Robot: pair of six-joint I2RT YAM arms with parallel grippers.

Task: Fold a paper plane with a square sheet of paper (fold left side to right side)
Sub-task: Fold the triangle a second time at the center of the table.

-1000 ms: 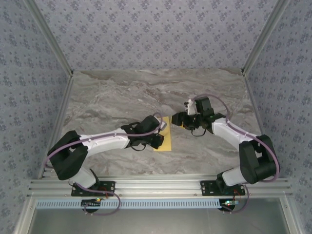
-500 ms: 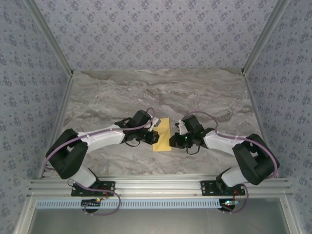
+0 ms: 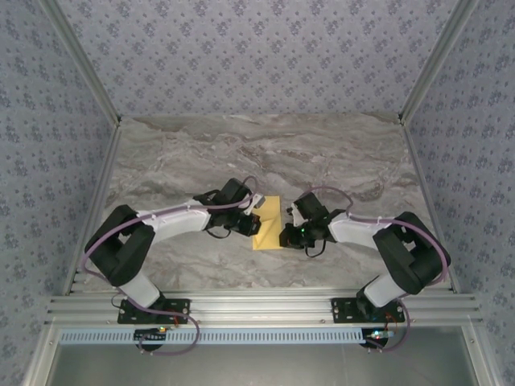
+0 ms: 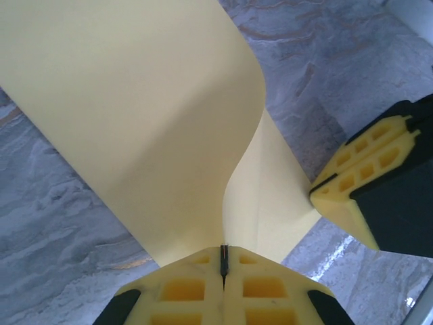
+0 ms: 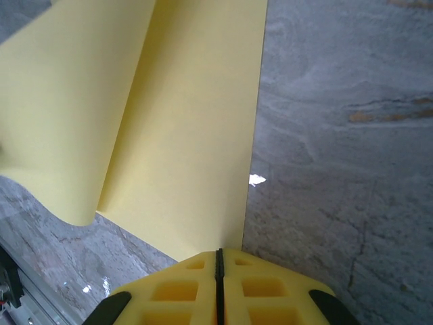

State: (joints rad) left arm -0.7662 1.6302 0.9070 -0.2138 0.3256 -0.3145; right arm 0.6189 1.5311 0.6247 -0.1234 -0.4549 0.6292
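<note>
The square sheet of paper [image 3: 268,229] lies curled on the table [image 3: 201,161].

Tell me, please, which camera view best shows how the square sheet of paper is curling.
Left wrist: the square sheet of paper arches up and over from the left gripper pinching it. Right wrist shows two overlapping layers; top external shows just a small yellow patch.

Both arms crowd the tabletop [image 3: 241,153] centre: left end effector [image 3: 254,219] and right end effector [image 3: 285,233] flank the square sheet of paper [image 3: 269,221], blocking side approaches. Bare marble stretches to the back wall [image 3: 257,56], between side rails [image 3: 97,201].
</note>
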